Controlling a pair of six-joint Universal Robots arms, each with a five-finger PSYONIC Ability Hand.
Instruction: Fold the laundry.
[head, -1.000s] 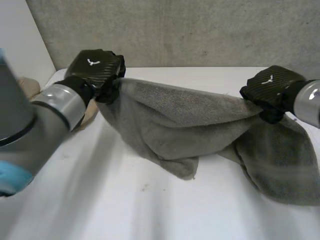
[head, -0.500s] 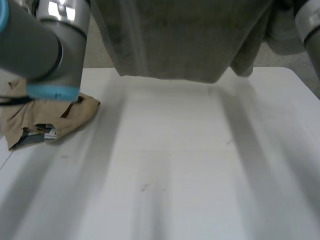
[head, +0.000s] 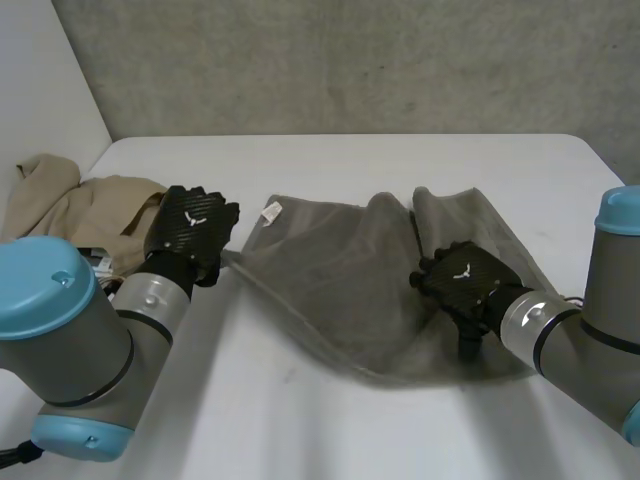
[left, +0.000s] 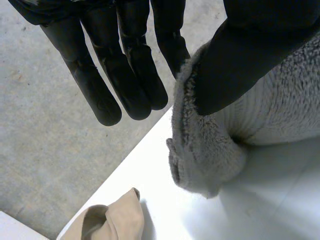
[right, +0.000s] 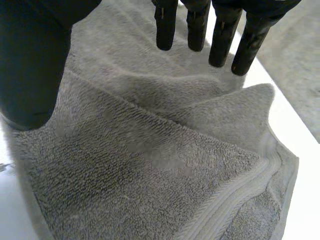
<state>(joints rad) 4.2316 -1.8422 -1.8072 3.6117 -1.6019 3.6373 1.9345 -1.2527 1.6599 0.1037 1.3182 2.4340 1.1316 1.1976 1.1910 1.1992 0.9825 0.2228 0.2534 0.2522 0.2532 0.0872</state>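
**Item inspected:** a grey towel (head: 340, 285). It is found lying rumpled on the white desk (head: 300, 420), just beside a beige garment (head: 85, 200), on the side of that garment toward the robot's right arm. No fold is judged to have been made yet. Ridges and a turned-over flap are noted in the half farthest from the garment.

**Left robot hand** (head: 193, 233): it is placed between the garment and the towel, at the towel's nearest corner. Its fingers (left: 130, 80) are seen straight. The rolled corner is pinched between the thumb and index finger, so the towel is held.

**Right robot hand** (head: 462, 283): it is set over the part of the towel well apart from the garment. Its fingers (right: 197, 25) are extended and no cloth is gripped. Whether the pile is touched cannot be told.

**Handling assessment:** the terry is judged soft, limp and fairly thick, neither slippery nor fragile. Sagging is expected when it is lifted. It is therefore best taken by pinches at two corners of one edge, along the woven hem band (right: 235, 200), where the cloth is judged firmer.
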